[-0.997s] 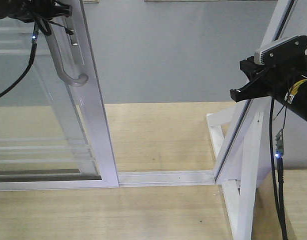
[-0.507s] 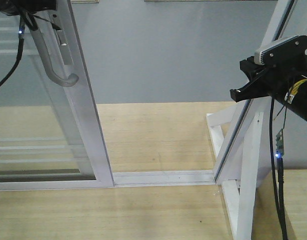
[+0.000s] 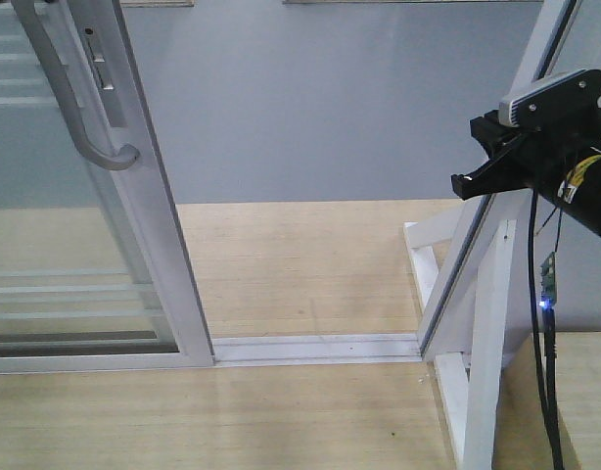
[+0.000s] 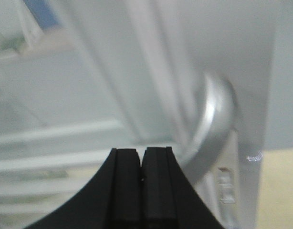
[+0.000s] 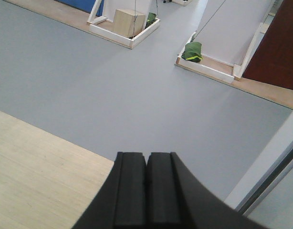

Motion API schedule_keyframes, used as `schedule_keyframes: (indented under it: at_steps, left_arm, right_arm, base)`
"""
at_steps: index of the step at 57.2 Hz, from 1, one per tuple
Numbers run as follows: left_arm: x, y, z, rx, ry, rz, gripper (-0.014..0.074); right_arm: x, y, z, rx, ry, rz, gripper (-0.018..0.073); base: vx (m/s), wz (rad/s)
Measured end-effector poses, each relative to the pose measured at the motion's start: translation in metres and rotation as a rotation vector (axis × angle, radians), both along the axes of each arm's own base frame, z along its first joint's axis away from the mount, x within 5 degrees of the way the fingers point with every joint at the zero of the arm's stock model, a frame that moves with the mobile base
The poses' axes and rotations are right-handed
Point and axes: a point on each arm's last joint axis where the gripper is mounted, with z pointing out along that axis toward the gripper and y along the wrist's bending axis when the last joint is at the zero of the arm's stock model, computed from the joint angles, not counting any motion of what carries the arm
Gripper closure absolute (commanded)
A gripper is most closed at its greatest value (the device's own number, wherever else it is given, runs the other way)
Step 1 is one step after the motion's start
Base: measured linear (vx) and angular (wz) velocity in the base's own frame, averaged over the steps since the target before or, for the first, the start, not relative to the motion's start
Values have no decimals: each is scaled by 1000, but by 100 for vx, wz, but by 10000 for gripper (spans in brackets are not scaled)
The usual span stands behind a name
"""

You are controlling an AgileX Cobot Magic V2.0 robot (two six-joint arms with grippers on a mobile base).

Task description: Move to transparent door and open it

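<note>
Nearest my left wrist camera, I see the left gripper (image 4: 141, 164) with its two black fingers pressed together, nothing between them. Just beyond and right of the fingertips runs the curved grey pull handle (image 4: 211, 129), blurred but plainly apart from the fingers.

On the right wrist camera, the right gripper (image 5: 146, 169) is likewise closed flat on itself, holding nothing. It hangs over the edge where the pale wood floor (image 5: 36, 167) meets the grey floor (image 5: 113, 81). Farther off stand a white-framed tray with a wooden box (image 5: 129, 21) and a green bundle (image 5: 192, 51).

From the front camera, the right arm shows at the right edge, in front of a white slanted brace (image 3: 486, 333). The transparent door (image 3: 75, 264) stands at the left, slid along the white floor track (image 3: 320, 348), with a wide gap between its stile and the brace. Its handle (image 3: 80, 108) is on the stile by the gap, and thin white bars cross the lower glass. The left gripper does not appear in this view.
</note>
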Motion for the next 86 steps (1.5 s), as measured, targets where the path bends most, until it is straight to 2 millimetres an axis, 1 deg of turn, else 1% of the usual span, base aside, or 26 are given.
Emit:
schedule_keyframes:
  at_steps: [2,4,8,12,17,22,29,34,41,46,52,59,68,72,76,82,86]
  left_arm:
    - [-9,4,8,8,-20,6,600]
    - [-16,5,10,10,-25,4,600]
    - [-26,6,7,13,-20,-2,600]
    - [-39,7,-4,18,-3,-20,600]
    - [-58,7,-19,10,12,-53,600]
    - [-85,7,-39,-20,14,-101,600]
    - [-119,6,-69,-71,9,-158,600]
    - [-140,6,-88,-115,7,-186,600]
    - [-172,8,-119,-167,28,-198,600]
    - [-190,11,-134,-196,39,-195,600]
    - [-209,13,-145,-216,29,-194,600]
    - [-228,15,-147,-268,-17,-194,600]
    - [-247,18,-143,-301,-79,-195,600]
    - [-253,20,-140,-302,-97,-193,600]
    - [-258,21,-139,-304,-103,-188,600]
    - [-263,22,-139,-306,-104,-180,600]
    - [-265,23,-140,-304,-89,-171,600]
  right_arm:
    - [0,0,0,0,0,0,562]
    - [0,0,0,0,0,0,562]
    - [-1,0,1,7,-1,-3,562]
    - [-3,-1,5,27,1,-15,562]
    - [-8,-3,16,49,-1,-39,562]
    - [-18,-6,30,51,-15,-64,562]
    - [-36,-12,50,54,-10,-124,562]
    - [-53,-18,65,66,-8,-177,562]
    - [-81,-25,88,75,-37,-239,562]
    - [-101,-30,101,74,-61,-275,562]
    - [-122,-34,113,77,-88,-308,562]
    - [-144,-39,121,110,-96,-348,562]
    - [-169,-41,125,140,-71,-366,562]
    - [-179,-40,121,122,-58,-344,562]
    - [-190,-38,111,122,-31,-307,562]
    - [-204,-32,88,108,32,-238,562]
    - [-213,-29,76,116,53,-197,562]
  base:
    - [0,0]
    - [0,0]
    - [0,0]
    - [0,0]
    - [0,0]
    - [0,0]
    - [0,0]
    - [0,0]
    - [0,0]
    - [0,0]
    - [0,0]
    - [0,0]
    - [0,0]
    - [0,0]
    - [0,0]
    - [0,0]
    - [0,0]
